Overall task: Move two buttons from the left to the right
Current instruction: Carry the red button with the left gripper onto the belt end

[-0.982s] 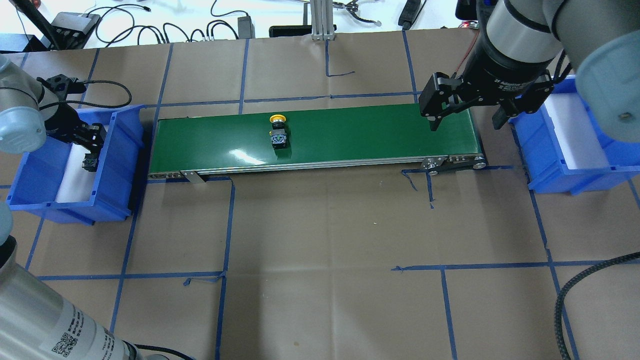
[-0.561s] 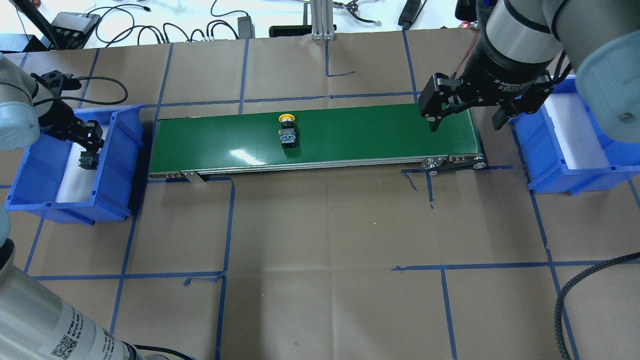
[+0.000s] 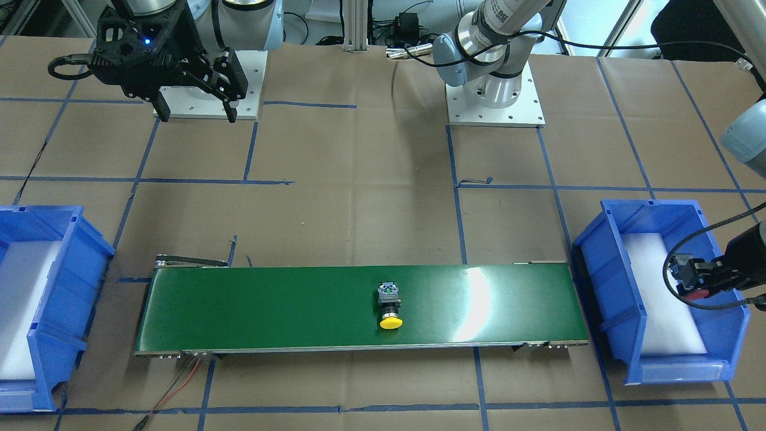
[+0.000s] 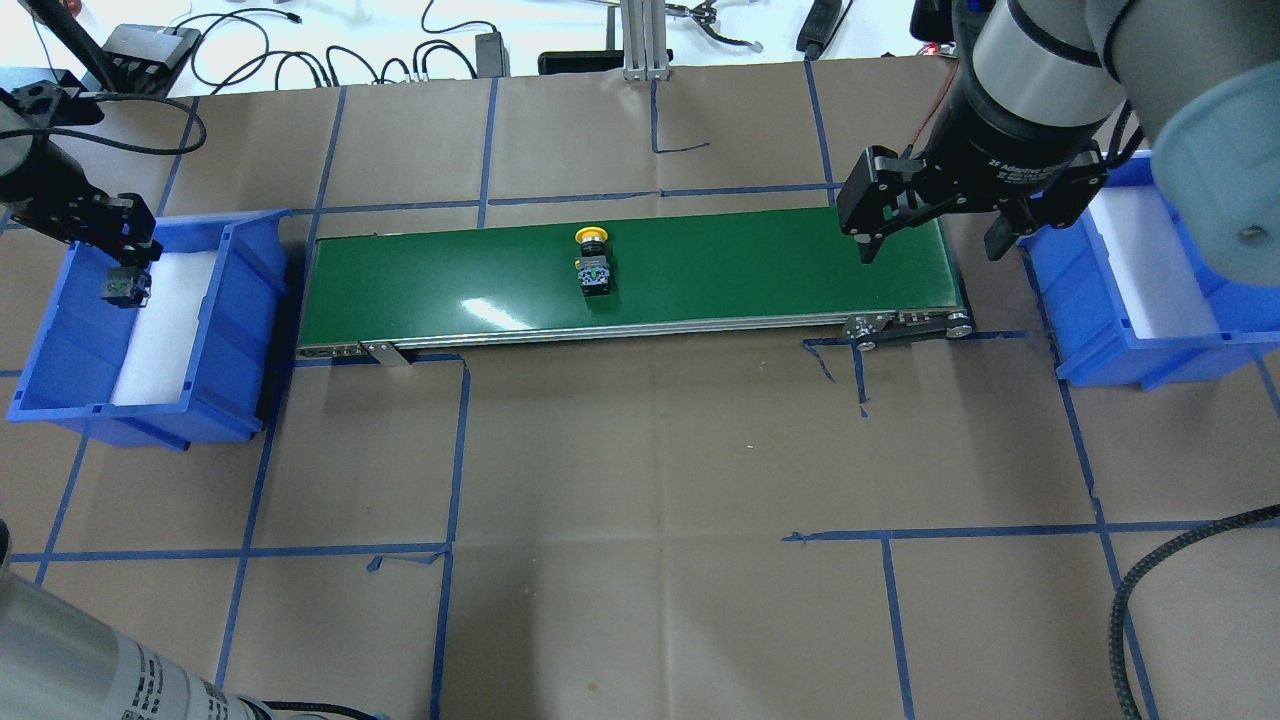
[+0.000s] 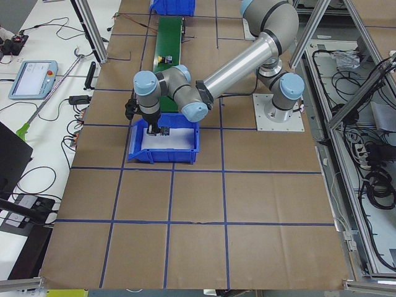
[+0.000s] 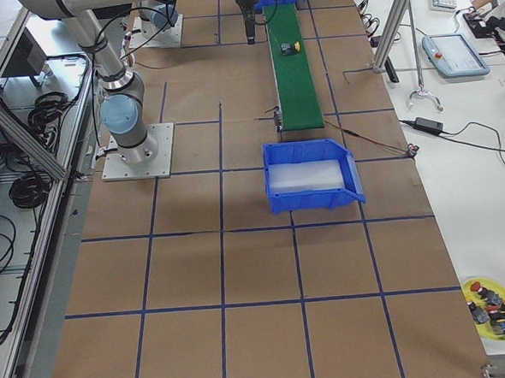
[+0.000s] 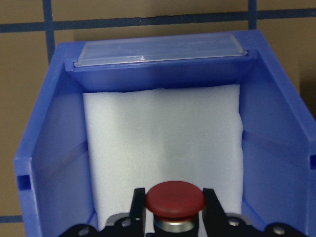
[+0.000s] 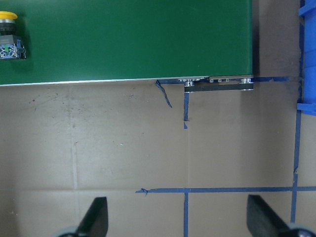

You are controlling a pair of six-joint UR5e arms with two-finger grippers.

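Note:
My left gripper (image 4: 120, 272) is shut on the red-capped button (image 7: 175, 197) and holds it above the white foam of the left blue bin (image 4: 240, 300). The front-facing view shows the red cap (image 3: 694, 294) under that gripper (image 3: 697, 278). The yellow-capped button (image 4: 592, 262) lies on its side on the green conveyor belt (image 4: 750, 270), a little left of the middle, and shows in the front-facing view (image 3: 389, 308) and the right wrist view (image 8: 9, 42). My right gripper (image 4: 932, 245) is open and empty above the bare table beside the belt's right end, well apart from the yellow button.
The right blue bin (image 4: 1080, 320) with white foam stands just past the belt's right end. Cables and an aluminium post (image 4: 640, 40) lie at the table's far edge. A black braided cable (image 4: 1130, 600) hangs at the near right.
My left gripper has lifted the red button up and away from the belt side of the left bin. The yellow button has travelled right along the belt. The right gripper has not moved.

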